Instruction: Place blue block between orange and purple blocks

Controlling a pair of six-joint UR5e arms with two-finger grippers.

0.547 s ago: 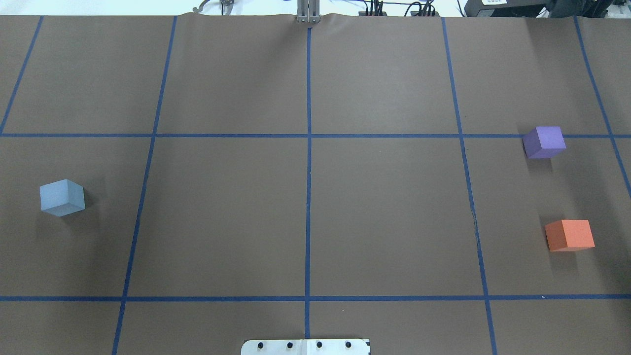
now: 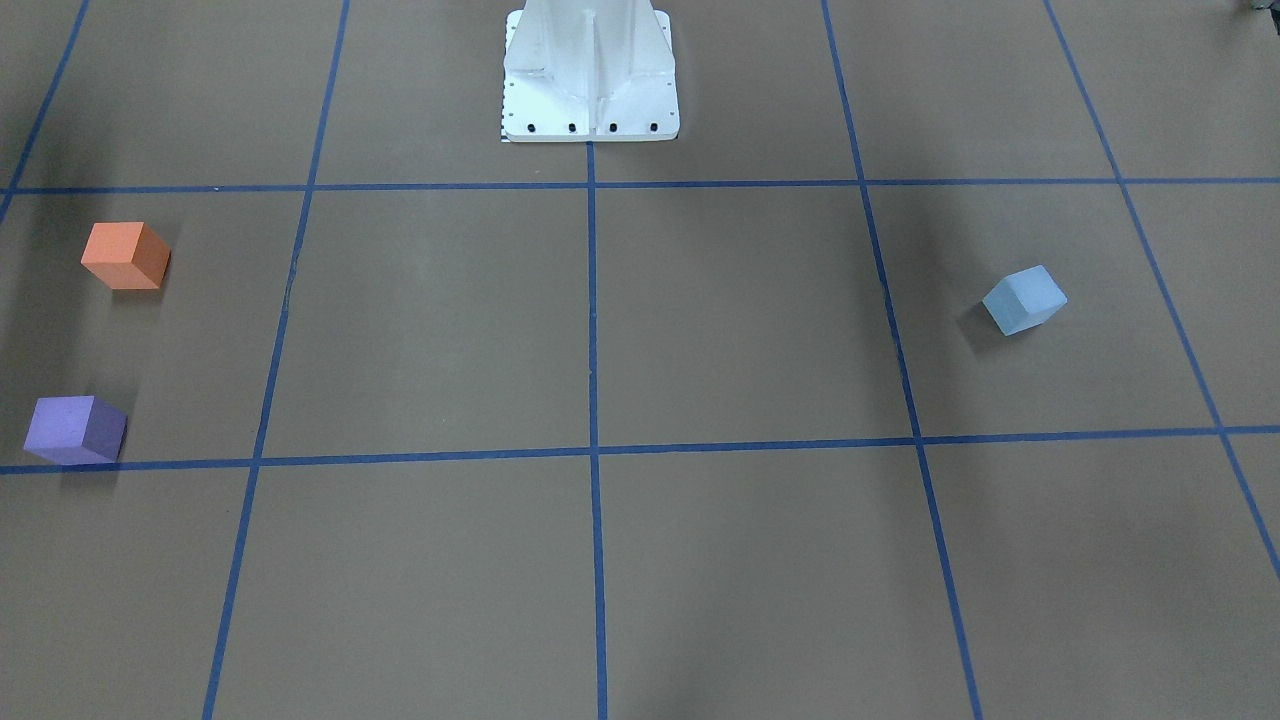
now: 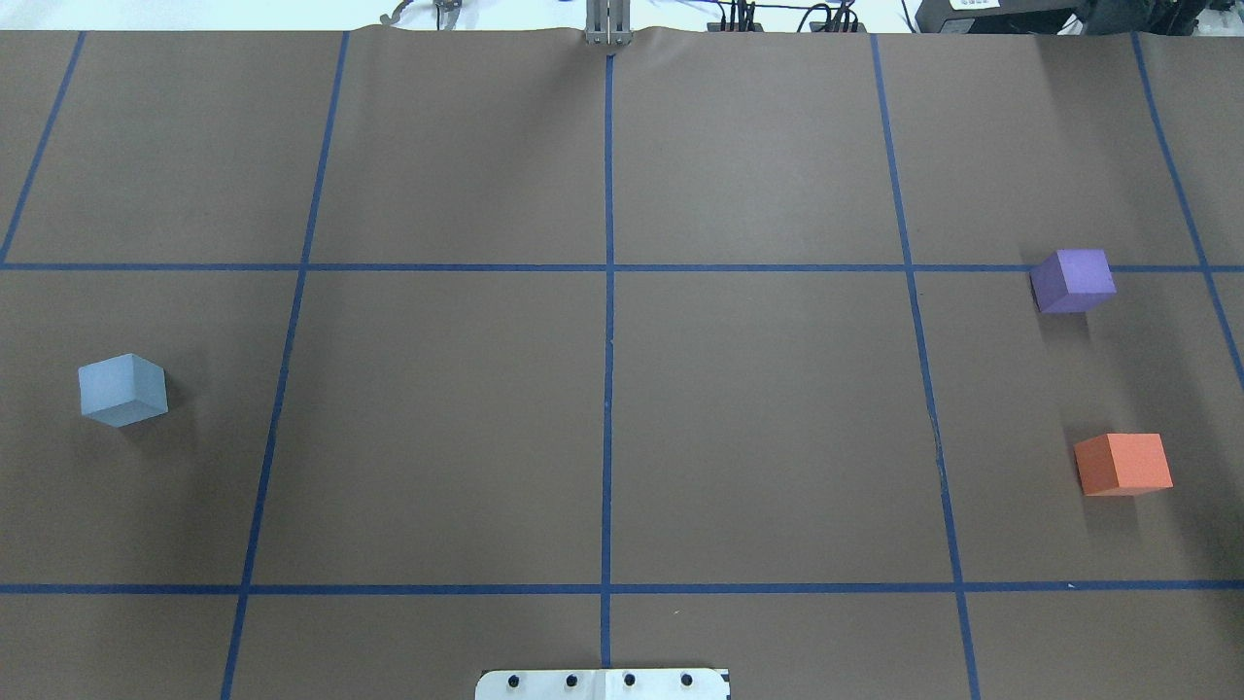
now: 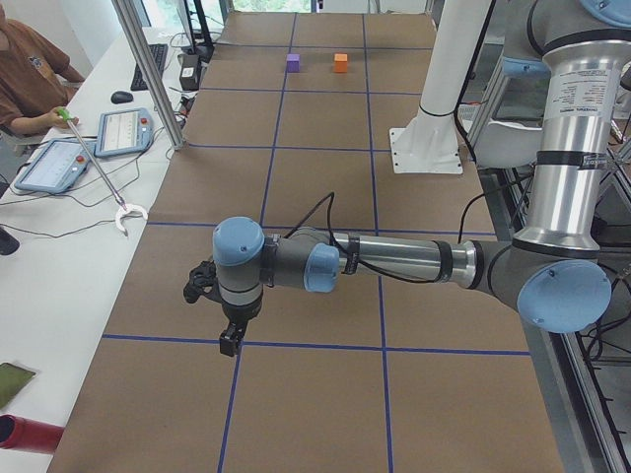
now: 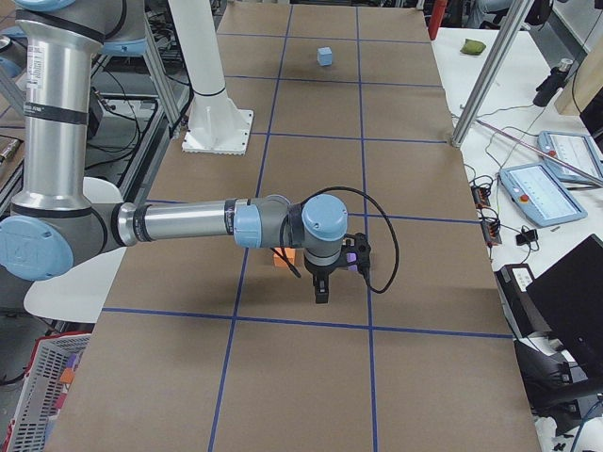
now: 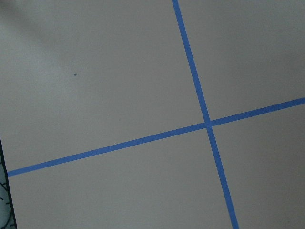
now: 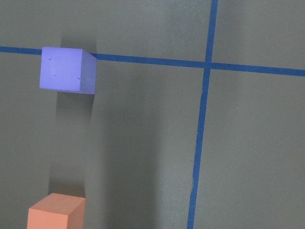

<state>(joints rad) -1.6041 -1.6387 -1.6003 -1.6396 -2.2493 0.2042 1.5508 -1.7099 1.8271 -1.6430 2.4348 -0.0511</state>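
Observation:
The blue block point(image 3: 122, 389) sits on the brown table at the robot's left; it also shows in the front-facing view point(image 2: 1024, 299) and far off in the exterior right view point(image 5: 325, 56). The purple block point(image 3: 1072, 280) and the orange block point(image 3: 1123, 464) sit apart at the robot's right, with bare table between them. The right wrist view shows both, purple point(image 7: 67, 69) and orange point(image 7: 56, 211). My left gripper point(image 4: 229, 340) and right gripper point(image 5: 320, 294) show only in the side views, hanging above the table. I cannot tell whether they are open or shut.
The white robot base point(image 2: 590, 75) stands at the table's middle edge. Blue tape lines point(image 3: 607, 389) divide the brown table into squares. An operator point(image 4: 30, 84) with tablets sits at a side table. The left wrist view shows only paper and a tape crossing point(image 6: 208, 124).

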